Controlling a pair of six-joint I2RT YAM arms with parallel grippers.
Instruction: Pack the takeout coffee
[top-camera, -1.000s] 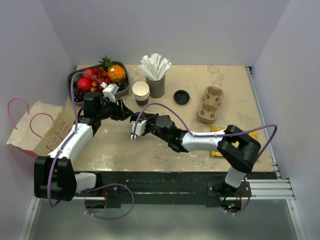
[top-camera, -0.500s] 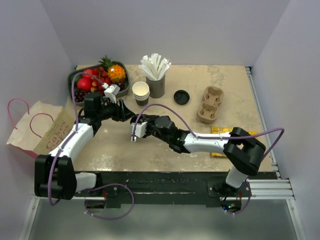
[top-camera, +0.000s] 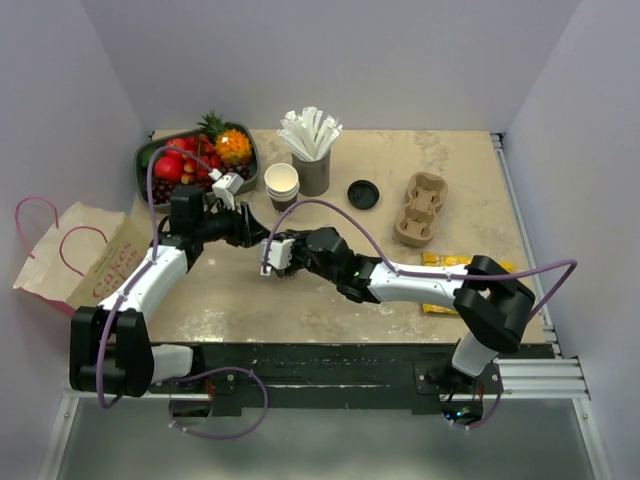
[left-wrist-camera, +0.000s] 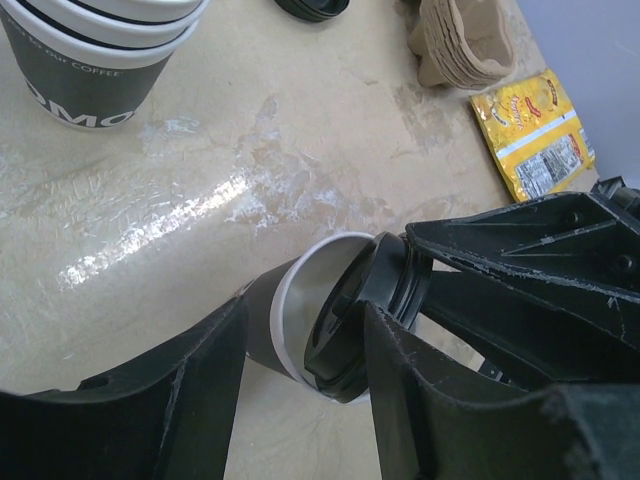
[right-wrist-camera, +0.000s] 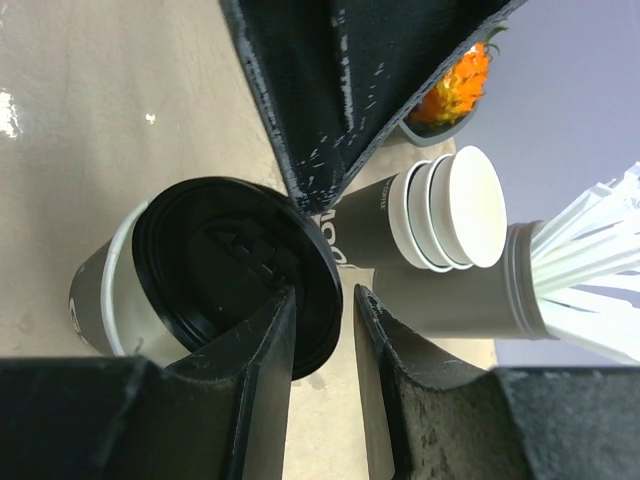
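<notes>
At the lower centre of the overhead view, the two arms reach in from the bottom edge and meet over the table. In its wrist view the left gripper clamps the takeout coffee cup, one finger on each side of the tipped dark grey body; whether the cup touches the table cannot be told. Its black lid sits askew, with the white rim bared on one side. The right gripper stands slightly parted with the lid's edge in the gap, touching one finger and clear of the other. A paper bag with pink handles lies at the left edge of the overhead frame, and a yellow snack packet lies to the right, partly under the right arm. Further back, right of centre, sit a loose black lid and a pulp cup carrier. Behind the grippers stand a stack of white-rimmed cups and, just beside it, a grey holder of white straws. A fruit bowl with a pineapple fills the upper left.
</notes>
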